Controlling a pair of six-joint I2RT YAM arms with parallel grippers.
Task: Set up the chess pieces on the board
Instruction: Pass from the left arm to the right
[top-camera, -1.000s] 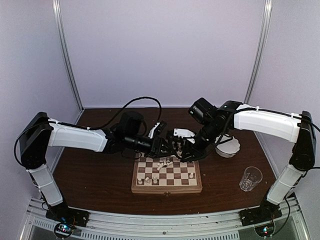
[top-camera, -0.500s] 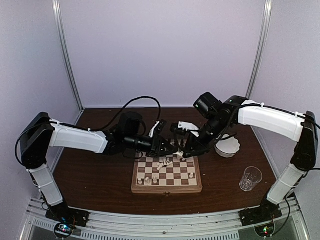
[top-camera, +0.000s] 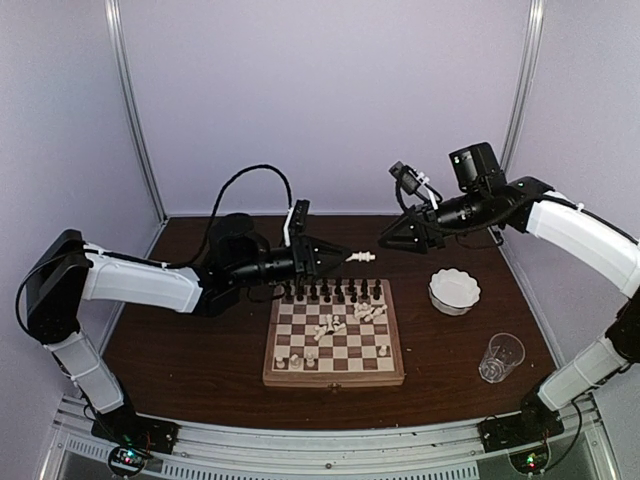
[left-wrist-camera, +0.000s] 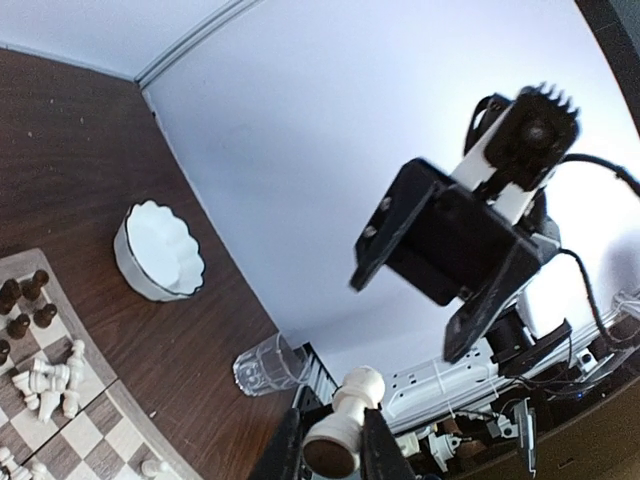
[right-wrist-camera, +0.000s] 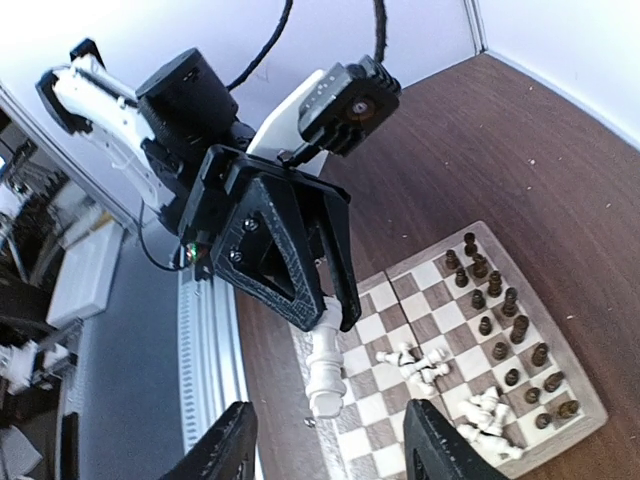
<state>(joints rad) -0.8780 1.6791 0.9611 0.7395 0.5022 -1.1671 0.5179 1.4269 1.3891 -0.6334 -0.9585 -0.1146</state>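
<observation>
The board (top-camera: 335, 372) lies in the middle of the table. Dark chess pieces (top-camera: 330, 292) stand along its far rows. White ones (top-camera: 326, 327) lie tipped over in small heaps mid-board, and a few stand near the front. My left gripper (top-camera: 345, 257) hovers above the board's far edge, shut on a white piece (top-camera: 363, 257) that sticks out sideways. In the left wrist view that white piece (left-wrist-camera: 345, 425) sits base-first between the fingers. My right gripper (top-camera: 388, 240) is open and empty, raised to the right of the piece. The right wrist view shows this white piece (right-wrist-camera: 325, 365) ahead of the spread right fingers (right-wrist-camera: 228, 455).
A white scalloped bowl (top-camera: 453, 290) stands right of the board, and a clear glass (top-camera: 501, 357) sits nearer the front right. Purple walls close in the back and sides. The bowl (left-wrist-camera: 160, 250) and glass (left-wrist-camera: 265, 365) also appear in the left wrist view.
My right gripper opened and pulled up and back to the right, away from the board. My left gripper closed on the white piece and rose above the board's far edge.
</observation>
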